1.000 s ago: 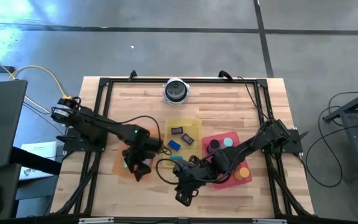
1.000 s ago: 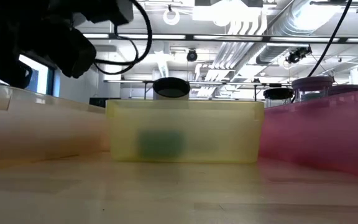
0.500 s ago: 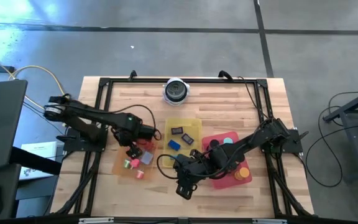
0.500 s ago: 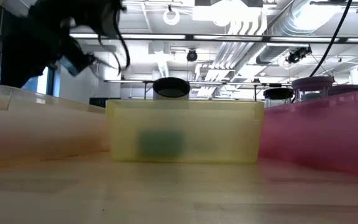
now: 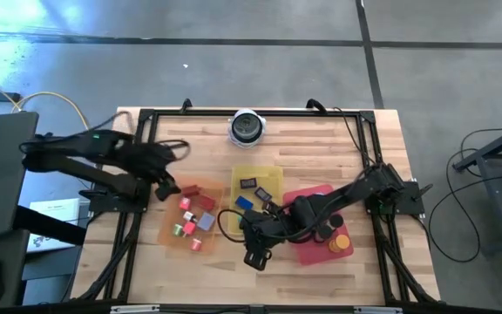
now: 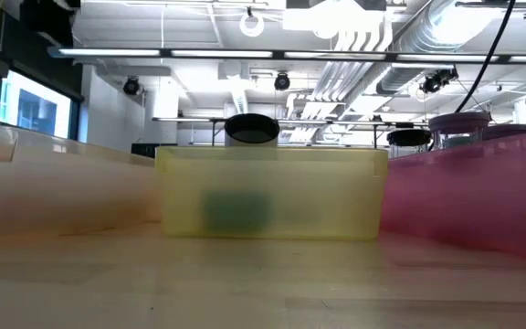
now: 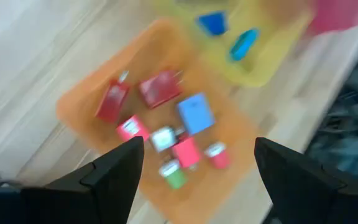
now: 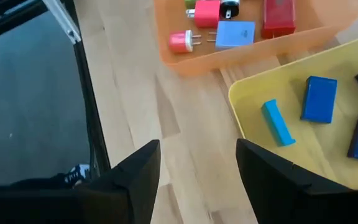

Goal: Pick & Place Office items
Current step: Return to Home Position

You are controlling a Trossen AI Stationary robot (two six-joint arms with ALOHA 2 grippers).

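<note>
The office items (image 5: 192, 212) lie in the orange tray (image 5: 169, 234), yellow tray (image 5: 273, 170) and red tray (image 5: 314, 251) on the worktop (image 5: 321, 139). Near the front, the right gripper (image 5: 254, 259) hangs high by the yellow tray, jaws open and empty. Farther back, the left gripper (image 5: 166, 187) has pulled away from over the orange tray to its edge, jaws open and empty.
</note>
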